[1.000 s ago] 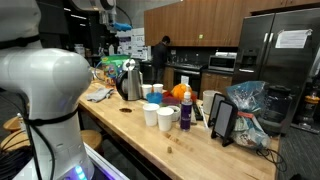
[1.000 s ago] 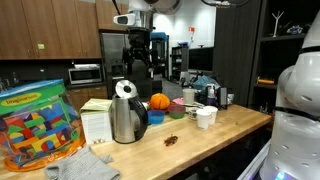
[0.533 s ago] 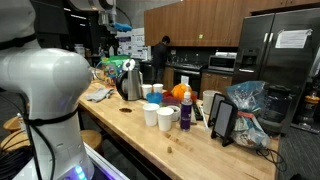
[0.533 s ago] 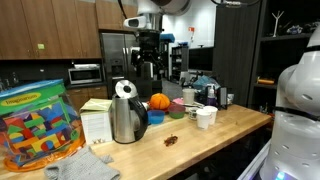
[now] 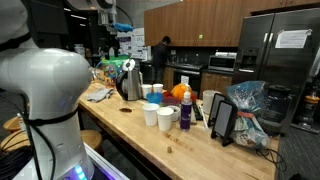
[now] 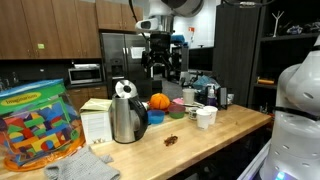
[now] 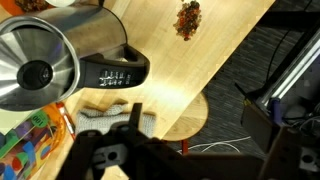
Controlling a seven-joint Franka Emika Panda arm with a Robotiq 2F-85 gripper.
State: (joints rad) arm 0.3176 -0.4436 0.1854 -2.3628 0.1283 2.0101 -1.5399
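My gripper (image 6: 160, 66) hangs high above the wooden counter (image 6: 190, 140), near its edge, on the handle side of the steel kettle (image 6: 125, 112). Its fingers stand apart with nothing between them. In the wrist view the kettle (image 7: 50, 60) with its black handle (image 7: 115, 72) fills the upper left. A small pile of loose red and brown pieces (image 7: 187, 17) lies on the wood at the top, seen too in an exterior view (image 6: 172, 140). The dark gripper (image 7: 195, 135) fills the bottom edge of the wrist view. In an exterior view the kettle (image 5: 130, 80) stands at the counter's far end.
White paper cups (image 5: 166, 120) (image 6: 206, 117) cluster mid-counter. A tub of coloured blocks (image 6: 40, 125) and a grey cloth (image 6: 85, 165) lie beside the kettle. A tablet on a stand (image 5: 224, 120) is near one end. A round wooden stool (image 7: 185, 115) stands below the counter edge.
The gripper has moved steadily sideways and slightly down. Nothing on the counter has moved.
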